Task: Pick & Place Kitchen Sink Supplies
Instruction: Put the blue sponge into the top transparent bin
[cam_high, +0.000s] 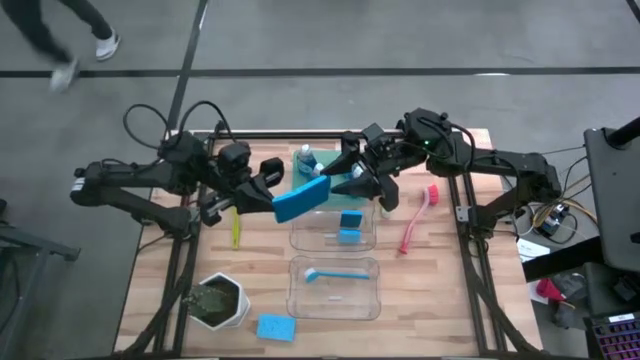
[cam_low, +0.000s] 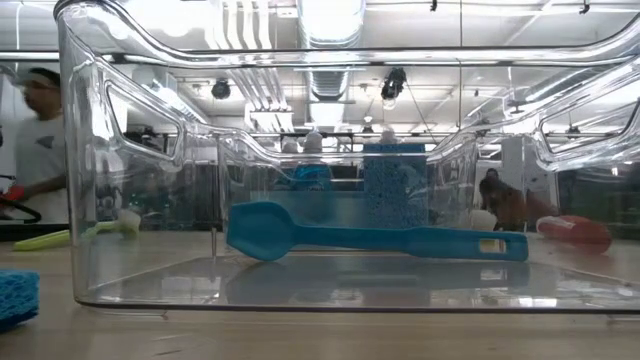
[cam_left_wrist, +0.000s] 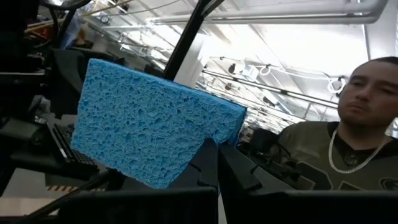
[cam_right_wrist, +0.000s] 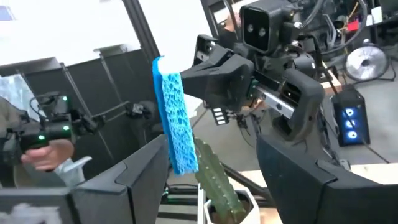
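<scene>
Sponge, bright blue and porous, hangs above the tabletop near the clear bin, pinched at one end by the left tool. Probably light, soft, compressible; grip its broad faces. Right tool gapes wide just beside it.

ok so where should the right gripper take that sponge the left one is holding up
The left gripper pinches one short end of the sponge, held up edge-on. The far end toward the right gripper is free, so grip there across the broad faces, fingers straddling the slab, coming straight on from the right.
</scene>
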